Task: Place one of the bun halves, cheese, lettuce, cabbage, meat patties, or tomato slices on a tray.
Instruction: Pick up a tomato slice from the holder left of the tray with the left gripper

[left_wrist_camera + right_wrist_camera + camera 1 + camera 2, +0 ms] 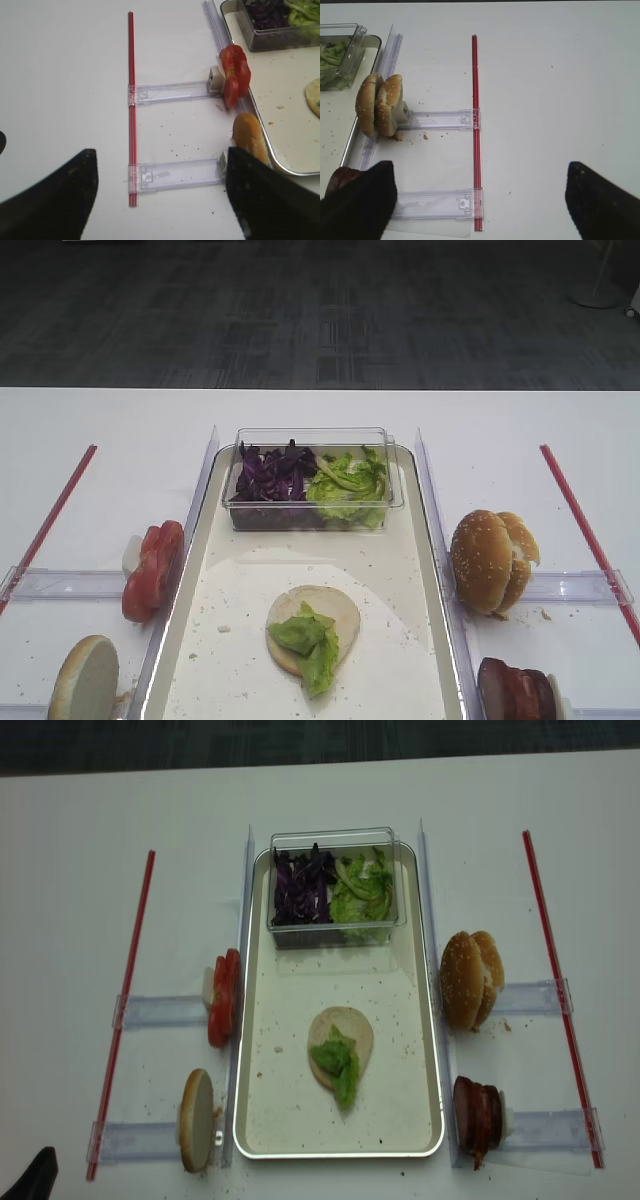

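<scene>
The pale metal tray (285, 1105) lies in the middle, and on it a flat bun bottom (340, 610) carries a lettuce leaf (312, 642). Red tomato slices (152, 570) and a pale bun half (84, 680) stand on edge left of the tray. Sesame bun tops (490, 560) and dark meat patties (515, 692) stand to its right. No cheese shows. My left gripper (160, 200) hovers open over the table left of the bun half (250, 142), holding nothing. Over the table right of the patties (340, 180), my right gripper (477, 200) is open and empty.
A clear tub (312, 502) at the tray's far end holds purple cabbage (272, 478) and lettuce (348, 485). Red rods (50, 515) (585, 530) with clear plastic rails (175, 92) flank the tray on the white table. Crumbs speckle the tray.
</scene>
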